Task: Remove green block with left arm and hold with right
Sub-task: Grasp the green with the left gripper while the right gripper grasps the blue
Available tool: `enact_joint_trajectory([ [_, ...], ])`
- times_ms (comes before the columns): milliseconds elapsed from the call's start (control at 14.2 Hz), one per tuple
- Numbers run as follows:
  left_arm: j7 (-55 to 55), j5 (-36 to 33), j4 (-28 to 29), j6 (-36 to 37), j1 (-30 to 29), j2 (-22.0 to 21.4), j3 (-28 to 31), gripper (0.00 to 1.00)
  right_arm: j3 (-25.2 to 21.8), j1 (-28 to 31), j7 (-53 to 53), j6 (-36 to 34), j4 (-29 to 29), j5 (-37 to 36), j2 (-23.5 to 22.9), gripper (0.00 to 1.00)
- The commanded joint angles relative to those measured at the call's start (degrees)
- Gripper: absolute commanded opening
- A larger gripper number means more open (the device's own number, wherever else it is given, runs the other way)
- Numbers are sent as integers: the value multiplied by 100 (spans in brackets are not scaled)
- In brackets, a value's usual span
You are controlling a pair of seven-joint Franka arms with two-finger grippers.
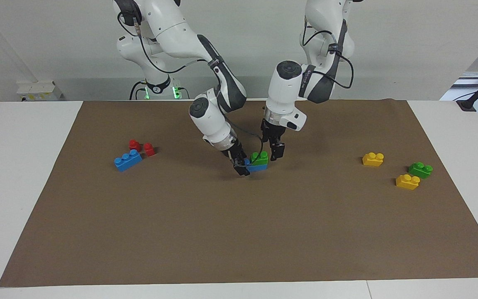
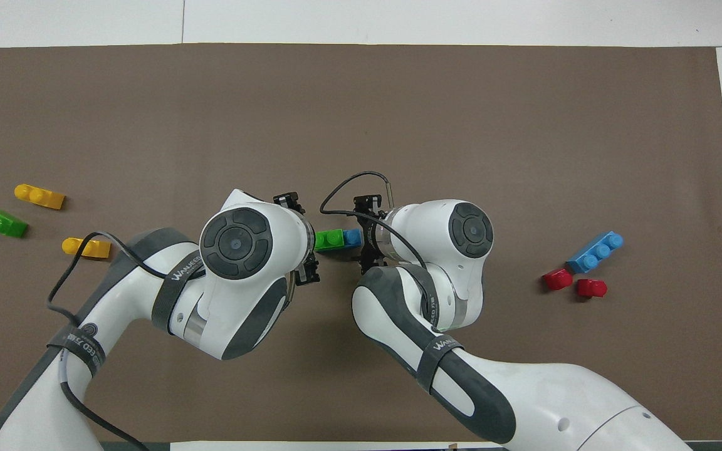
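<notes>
One camera sits high across the brown paper-covered table point(image 1: 239, 232), facing both white robot arms. The other looks steeply down from above them. Both take in that whole table point(image 2: 361, 113).

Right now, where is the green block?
Mid-mat, the green block sits stacked on a blue brick, between the right gripper and left gripper.
</notes>
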State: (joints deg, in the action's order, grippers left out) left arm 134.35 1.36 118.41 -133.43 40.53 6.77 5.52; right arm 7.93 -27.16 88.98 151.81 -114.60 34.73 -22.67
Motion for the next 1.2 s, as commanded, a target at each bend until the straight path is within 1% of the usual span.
enact_joint_trajectory([
  [0, 249, -22, -90, -191, 113, 175, 81, 100, -2, -26, 84, 112, -10, 104, 0, 54],
  [71, 267, -22, -90, -227, 139, 254, 81, 100, -2, -26, 67, 112, -1, 104, 0, 32],
  [141, 328, -22, -90, -244, 226, 289, 89, 100, -2, -17, 40, 120, -1, 104, -9, 2],
  [212, 337, -22, -99, -297, 236, 350, 89, 100, -2, -26, 31, 147, 25, 104, -9, 0],
  [353, 442, -39, -116, -411, 245, 508, 98, 100, -2, -17, 31, 322, 34, 95, -44, 0],
  [564, 443, -100, -151, -412, 245, 562, 89, 100, -2, -35, 58, 331, 87, 104, -62, 0],
  [635, 443, -136, -151, -403, 297, 562, 98, 95, -2, -35, 58, 331, 87, 104, -62, 0],
  [776, 434, -328, -151, -420, 359, 562, 89, 61, -2, -35, 58, 331, 87, 104, -62, 0],
  [846, 408, -338, -160, -429, 368, 562, 89, 34, -2, -35, 58, 340, 87, 104, -62, 0],
  [917, 373, -382, -169, -429, 385, 562, 89, 2, -2, -35, 58, 340, 87, 95, -62, 0],
  [987, 355, -487, -169, -429, 420, 562, 81, 0, -2, -35, 58, 340, 87, 104, -62, 0],
  [1128, 389, -532, -169, -420, 421, 518, 72, 0, -10, -26, 58, 349, 87, 104, -62, 0],
])
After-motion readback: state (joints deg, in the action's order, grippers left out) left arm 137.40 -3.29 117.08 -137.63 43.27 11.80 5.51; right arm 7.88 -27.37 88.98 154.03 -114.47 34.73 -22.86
